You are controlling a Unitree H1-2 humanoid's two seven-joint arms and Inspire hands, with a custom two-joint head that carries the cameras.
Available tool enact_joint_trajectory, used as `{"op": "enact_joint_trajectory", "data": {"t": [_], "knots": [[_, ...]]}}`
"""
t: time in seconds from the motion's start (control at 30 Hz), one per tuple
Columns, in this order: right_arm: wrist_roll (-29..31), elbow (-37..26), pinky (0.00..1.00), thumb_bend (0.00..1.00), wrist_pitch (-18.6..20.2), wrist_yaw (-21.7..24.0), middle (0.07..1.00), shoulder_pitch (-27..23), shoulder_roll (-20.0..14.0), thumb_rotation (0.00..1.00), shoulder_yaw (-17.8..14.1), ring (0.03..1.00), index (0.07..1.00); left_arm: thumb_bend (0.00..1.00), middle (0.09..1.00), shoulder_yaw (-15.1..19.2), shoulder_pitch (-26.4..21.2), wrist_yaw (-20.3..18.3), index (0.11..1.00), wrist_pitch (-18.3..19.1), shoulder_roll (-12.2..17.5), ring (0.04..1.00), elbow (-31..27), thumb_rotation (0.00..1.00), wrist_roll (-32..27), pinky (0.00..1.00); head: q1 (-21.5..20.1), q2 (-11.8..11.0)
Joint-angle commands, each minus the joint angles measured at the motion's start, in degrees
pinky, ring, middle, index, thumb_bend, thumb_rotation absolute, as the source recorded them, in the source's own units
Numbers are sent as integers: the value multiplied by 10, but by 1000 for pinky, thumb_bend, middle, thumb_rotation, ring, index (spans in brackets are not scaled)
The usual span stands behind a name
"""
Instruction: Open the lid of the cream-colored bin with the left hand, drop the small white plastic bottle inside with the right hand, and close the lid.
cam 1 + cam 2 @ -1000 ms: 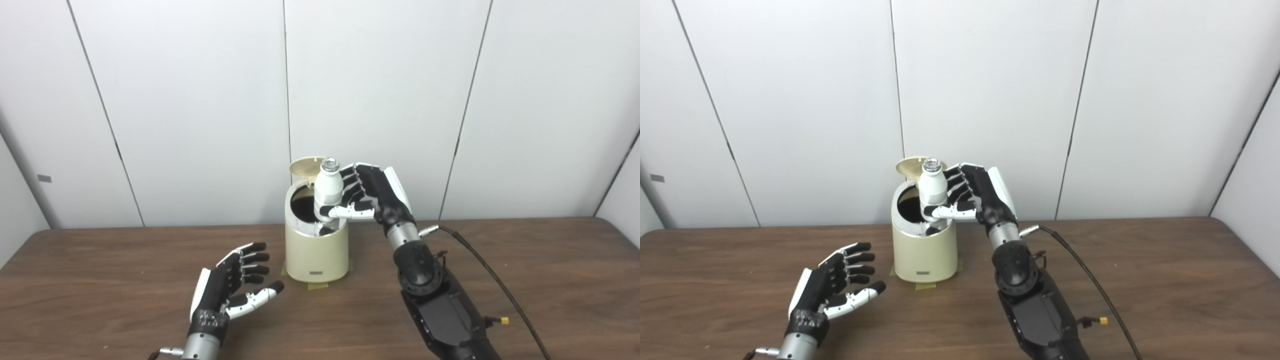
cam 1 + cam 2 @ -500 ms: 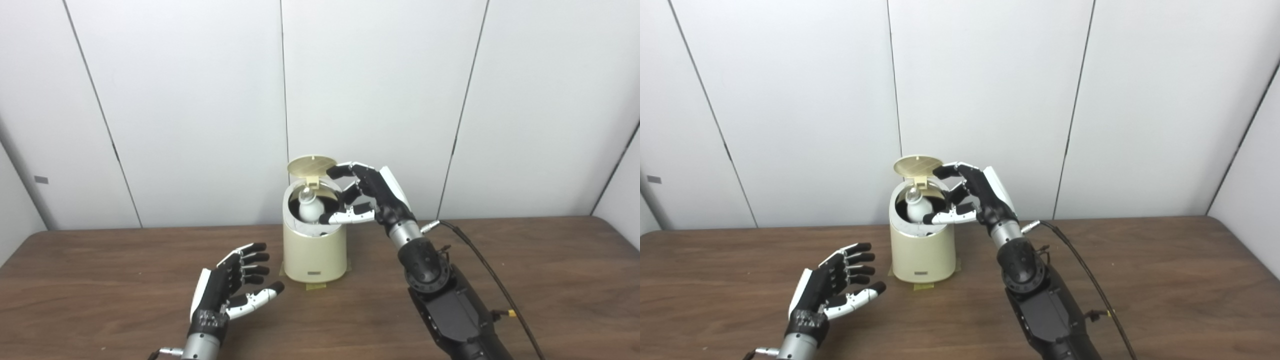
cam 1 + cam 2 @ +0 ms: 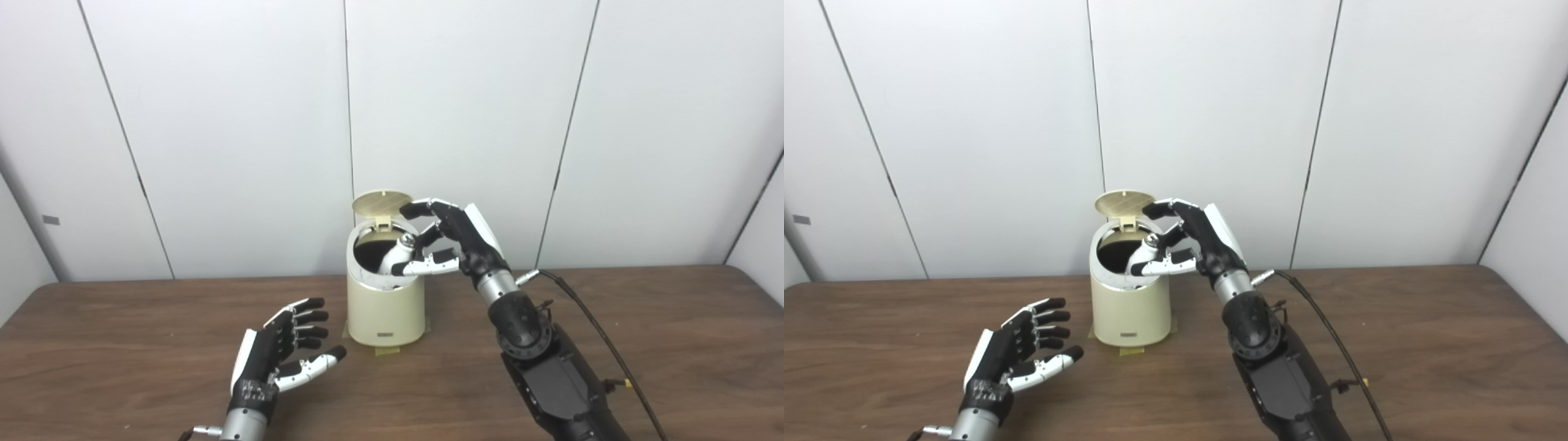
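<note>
The cream-colored bin [image 3: 386, 309] stands mid-table with its round lid [image 3: 383, 202] tipped up at the back. The small white bottle [image 3: 398, 254] lies tilted inside the opening, its silver cap against the right rim. My right hand [image 3: 456, 239] hovers at the bin's right rim, open with fingers spread; its thumb reaches over the rim just beside the bottle. My left hand [image 3: 278, 355] is open, palm facing right, low over the table to the front left of the bin, apart from it.
The brown wooden table [image 3: 122, 343] runs up to a white panelled wall. A black cable [image 3: 588, 324] trails from my right wrist across the table's right side. Yellow tape [image 3: 387, 350] shows under the bin's front.
The bottle left my right hand and dropped into the bin, then tipped toward the right rim. The right hand's fingers spread apart. The left hand stayed put.
</note>
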Motion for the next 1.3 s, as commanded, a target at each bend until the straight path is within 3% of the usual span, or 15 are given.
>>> {"op": "enact_joint_trajectory", "data": {"t": [0.0, 0.17, 0.37, 0.53, 0.67, 0.77, 0.9, 1.13, 1.27], "knots": [[13, -25, 447, 889, -24, -2, 704, -3, 0, 1, -10, 473, 709, 715, 724, 2, -20, -3, 774, -6, 1, 660, -20, 1, -9, 652, 1, 1], [21, -60, 316, 863, -66, -26, 581, 25, -3, 15, -35, 403, 615, 714, 723, 3, -20, -5, 771, -7, 2, 659, -23, 0, -7, 637, 3, 1], [67, -87, 267, 827, -116, -29, 526, 74, -12, 83, -83, 361, 582, 713, 730, 6, -20, -6, 772, -9, 3, 659, -23, 0, -8, 636, 5, 0], [115, -100, 325, 825, -144, -14, 566, 119, -22, 104, -114, 406, 625, 714, 730, 10, -20, -7, 772, -14, 4, 659, -27, 0, -13, 619, 8, 0], [152, -136, 413, 822, -121, 12, 656, 165, -29, 132, -124, 470, 710, 715, 750, 13, -22, -4, 783, -21, 5, 677, -31, 32, -12, 612, 11, -1], [190, -154, 540, 821, -100, 43, 756, 198, -33, 195, -126, 589, 794, 728, 788, 15, -26, -5, 795, -18, 6, 726, -36, 98, -13, 633, 13, -3], [202, -155, 676, 856, -106, 62, 810, 230, -34, 271, -124, 689, 827, 764, 841, 12, -38, 5, 831, -17, 8, 813, -42, 236, 6, 686, 17, -4], [223, -154, 653, 931, -111, 79, 818, 260, -26, 321, -125, 706, 814, 885, 938, 5, -92, 12, 937, 18, 16, 914, -57, 398, 41, 842, 25, -7], [232, -160, 665, 956, -97, 76, 826, 268, -17, 328, -126, 729, 817, 913, 977, 0, -150, -2, 990, 47, 28, 960, -62, 388, 39, 886, 29, -9]]}}
